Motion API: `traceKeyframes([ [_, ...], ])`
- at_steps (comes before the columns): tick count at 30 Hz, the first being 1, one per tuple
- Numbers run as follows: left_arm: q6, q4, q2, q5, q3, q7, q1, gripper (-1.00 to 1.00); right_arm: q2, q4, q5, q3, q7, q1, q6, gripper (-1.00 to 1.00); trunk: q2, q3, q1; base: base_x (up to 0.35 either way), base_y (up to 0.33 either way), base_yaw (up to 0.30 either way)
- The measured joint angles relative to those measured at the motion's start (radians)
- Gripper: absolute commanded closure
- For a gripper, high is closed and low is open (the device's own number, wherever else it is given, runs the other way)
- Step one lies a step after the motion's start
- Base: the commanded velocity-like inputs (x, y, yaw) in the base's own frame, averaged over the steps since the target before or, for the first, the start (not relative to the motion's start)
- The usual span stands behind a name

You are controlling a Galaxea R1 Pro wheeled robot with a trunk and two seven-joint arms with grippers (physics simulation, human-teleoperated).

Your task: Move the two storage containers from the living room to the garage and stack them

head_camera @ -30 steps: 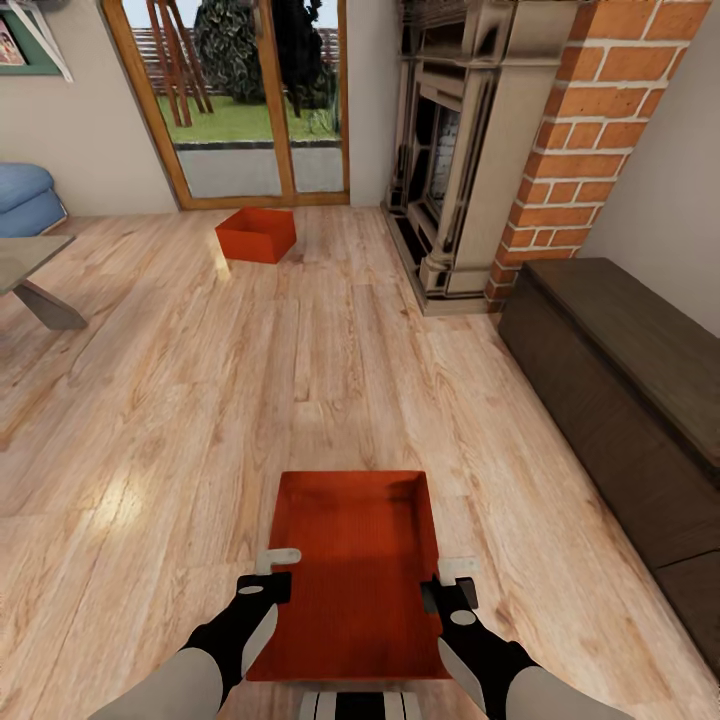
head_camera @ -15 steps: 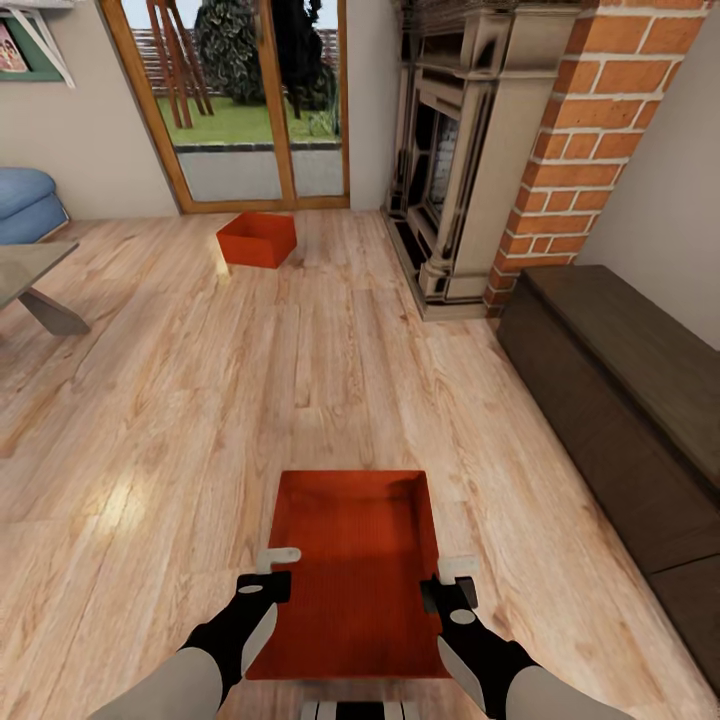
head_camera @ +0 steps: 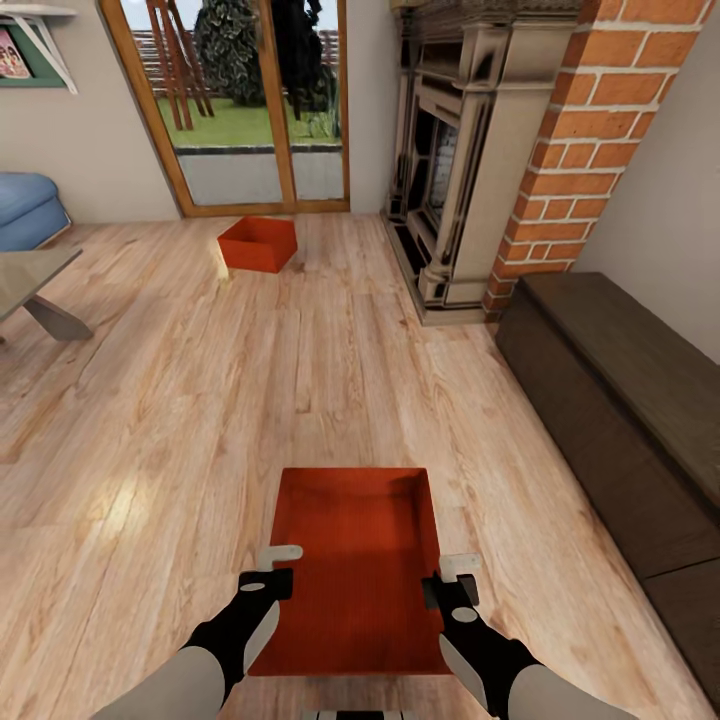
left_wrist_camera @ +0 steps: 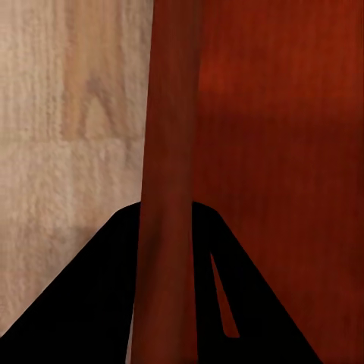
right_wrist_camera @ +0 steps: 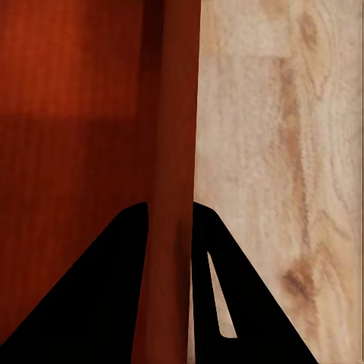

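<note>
A red-orange storage container [head_camera: 358, 565] hangs in front of me over the light wood-plank floor of the living room. My left gripper [head_camera: 272, 568] is shut on its left wall [left_wrist_camera: 168, 182], and my right gripper [head_camera: 452, 580] is shut on its right wall [right_wrist_camera: 176, 167]. In both wrist views the wall runs between the dark fingers. The second storage container [head_camera: 258, 244] stands on the planks far ahead, near the wood-framed glass doors [head_camera: 240, 105].
A brick chimney with fireplace [head_camera: 480, 150] rises ahead on the right. A long dark wooden bench [head_camera: 620, 400] lines the right wall. A table corner [head_camera: 35, 290] and a blue sofa [head_camera: 25, 205] sit at the left. Open plank floor lies between.
The whole view has shifted: the far container, doors and fireplace sit slightly lower in the frame, so the camera has moved slightly forward. The held container stays the same between my grippers.
</note>
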State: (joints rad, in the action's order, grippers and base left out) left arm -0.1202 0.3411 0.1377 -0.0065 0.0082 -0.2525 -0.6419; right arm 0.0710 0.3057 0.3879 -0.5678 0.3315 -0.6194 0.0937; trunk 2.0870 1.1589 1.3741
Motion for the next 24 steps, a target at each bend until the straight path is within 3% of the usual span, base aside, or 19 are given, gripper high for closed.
traceKeyframes([
  [24,0.0,-0.001,-0.001,0.001,-0.001,0.0,0.0,1.0,0.001,0.0,0.0,0.0,0.001,0.0,-0.001,1.0,-0.168,-0.075,-0.092,0.0,0.0,0.0],
])
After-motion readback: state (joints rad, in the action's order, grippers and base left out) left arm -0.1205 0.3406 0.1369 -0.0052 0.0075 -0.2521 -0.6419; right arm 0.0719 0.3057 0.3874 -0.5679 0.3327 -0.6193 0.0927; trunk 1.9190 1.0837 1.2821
